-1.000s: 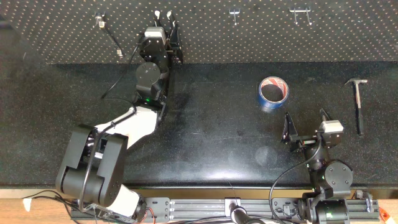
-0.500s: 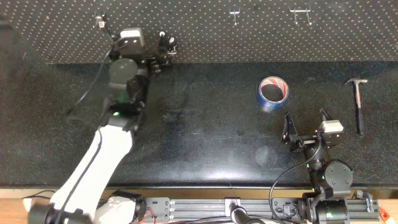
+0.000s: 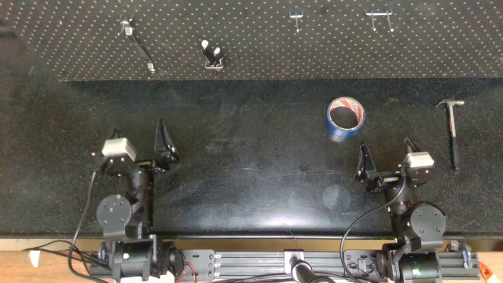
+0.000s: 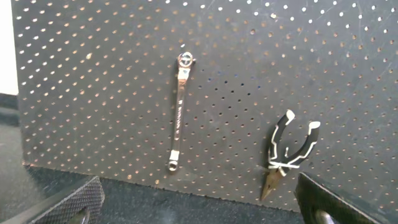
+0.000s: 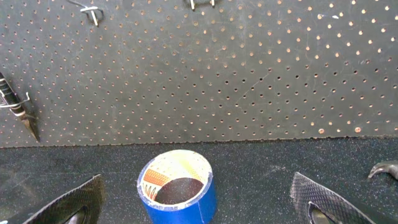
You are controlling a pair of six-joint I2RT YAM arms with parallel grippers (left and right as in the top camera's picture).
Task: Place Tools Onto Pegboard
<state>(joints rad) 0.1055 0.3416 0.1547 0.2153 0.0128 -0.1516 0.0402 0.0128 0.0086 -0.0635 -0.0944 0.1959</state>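
Blue roll of adhesive tape (image 3: 346,116) lies flat, hole upward, on the black worktop (image 3: 251,165) before the perforated pegboard (image 3: 259,47). The black-handled steel hammer (image 3: 452,135) lies to its right. The roll is probably light and stiff, so pinch across its wall. The hammer is probably head-heavy, so grasp the handle near the head. Both arms sit folded low. The left gripper (image 3: 139,140) and right gripper (image 3: 386,155) are spread wide and hold nothing.

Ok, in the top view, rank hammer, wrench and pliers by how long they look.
Hammer, then wrench, then pliers. The last two hang on the pegboard, viewed at an angle, so real lengths may differ.
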